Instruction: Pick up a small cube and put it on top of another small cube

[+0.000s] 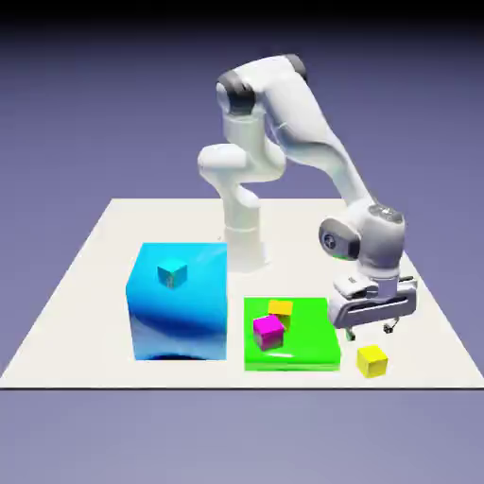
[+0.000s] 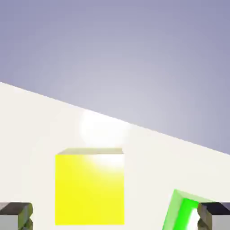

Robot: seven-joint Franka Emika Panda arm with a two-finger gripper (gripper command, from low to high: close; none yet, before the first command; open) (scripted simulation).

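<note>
On the white tabletop [image 1: 76, 312], biggest first: a large glossy blue block [image 1: 180, 302] carrying a tiny teal cube [image 1: 172, 275], then a flat bright green block [image 1: 291, 336] with a small orange-yellow cube [image 1: 281, 308] and a small magenta cube [image 1: 268, 330] on top. Tiny lemon-yellow cube [image 1: 372, 360] sits alone on the table, just beside the green block, at the exterior view's right.

Step in hand looks like the approach to grasp. To do it well: centre the yellow cube [image 2: 90, 188] between the fingertips [image 2: 15, 214], keep clear of the green block's edge, descend straight.

White arm bends over, wrist low; gripper [image 1: 369, 326] hovers near the cube, not touching, fingers spread wide, nothing held.
</note>
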